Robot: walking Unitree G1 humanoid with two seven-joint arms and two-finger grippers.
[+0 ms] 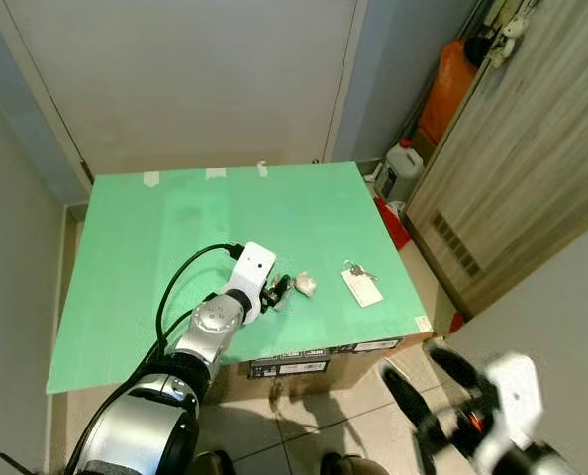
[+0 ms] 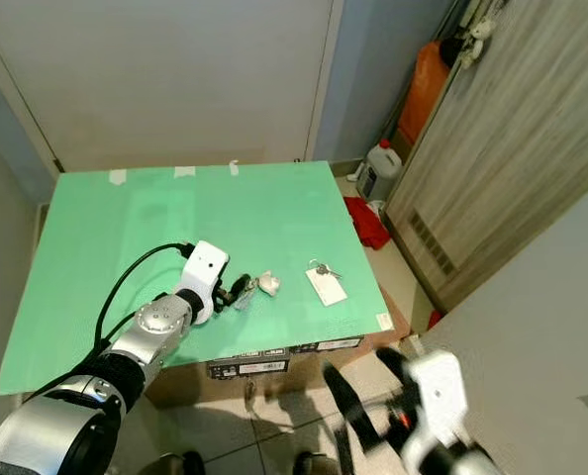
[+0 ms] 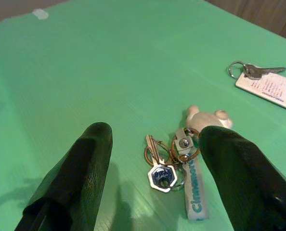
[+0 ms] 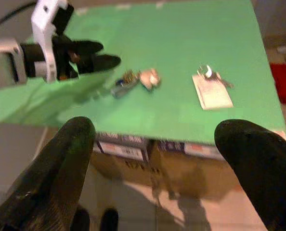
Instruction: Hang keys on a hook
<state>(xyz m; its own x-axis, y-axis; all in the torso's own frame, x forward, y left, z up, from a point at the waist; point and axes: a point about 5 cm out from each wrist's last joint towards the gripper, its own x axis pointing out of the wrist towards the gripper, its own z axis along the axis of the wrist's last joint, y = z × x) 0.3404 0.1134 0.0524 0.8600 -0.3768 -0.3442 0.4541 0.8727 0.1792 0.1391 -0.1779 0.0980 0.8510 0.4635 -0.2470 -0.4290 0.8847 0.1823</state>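
A bunch of keys [image 3: 161, 166] with a small beige figure [image 3: 206, 119] and a white printed strap lies on the green table [image 1: 175, 228]. My left gripper [image 1: 277, 292] rests low over the table, open, its two black fingers [image 3: 83, 173] above and short of the bunch without closing on it. To the right lies a second key on a white tag [image 1: 361, 285]. My right gripper [image 1: 425, 384] hangs open out past the table's front right corner, over the floor, with nothing between its fingers.
A cardboard box [image 1: 314, 361] sits under the table's front edge. A wooden cabinet [image 1: 522, 168] runs along the right, with an orange container [image 1: 445, 84], a white jug [image 1: 403, 168] and a red cloth [image 1: 393, 223] by it. A pale door stands behind.
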